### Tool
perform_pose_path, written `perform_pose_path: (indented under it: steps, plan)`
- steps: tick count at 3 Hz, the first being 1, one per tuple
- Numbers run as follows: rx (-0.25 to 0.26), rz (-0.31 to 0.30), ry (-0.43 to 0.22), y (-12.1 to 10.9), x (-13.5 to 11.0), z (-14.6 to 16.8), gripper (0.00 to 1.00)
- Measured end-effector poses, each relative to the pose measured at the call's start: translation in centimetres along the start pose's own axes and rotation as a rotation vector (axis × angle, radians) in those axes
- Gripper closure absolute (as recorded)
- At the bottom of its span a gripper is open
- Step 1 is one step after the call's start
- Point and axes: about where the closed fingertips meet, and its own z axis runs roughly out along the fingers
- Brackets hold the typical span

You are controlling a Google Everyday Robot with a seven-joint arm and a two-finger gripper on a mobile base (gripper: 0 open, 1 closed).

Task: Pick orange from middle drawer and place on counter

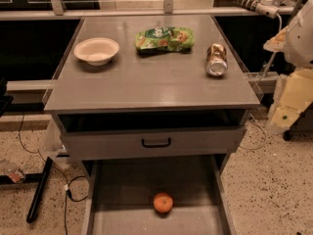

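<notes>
The counter [146, 82] is showing a smooth, matt grey top. At 6 o'clock the middle drawer [124, 185] is looking like dull grey metal, the orange [163, 202] in it glistening softly. At 1 o'clock a dented metal can [216, 60] is gleaming; at 12 a green snack bag [164, 38] is shining like glossy plastic; at 11 a white bowl [97, 50] is looking matt. At 3 o'clock the gripper [278, 120] is showing a matt cream casing.

Front half of the counter [146, 89] is wide open, left edge to right. Back part's busier: white bowl [97, 50] back-left, green snack bag [165, 38] mid-back, can [216, 60] lying by the right edge. Middle drawer [117, 180] is pulled out and reachable from above, with just the orange [163, 202] on its floor. Gripper [286, 106] hangs off the counter's right edge.
</notes>
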Motion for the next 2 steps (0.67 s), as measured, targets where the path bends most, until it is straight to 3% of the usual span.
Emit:
perform_pose_path:
  steps: [1,2]
  plan:
    - [0.000,0.000,0.000,0.0,0.0,0.0,0.00]
    - [-0.023,-0.023,-0.015,1.4,0.0,1.9,0.00]
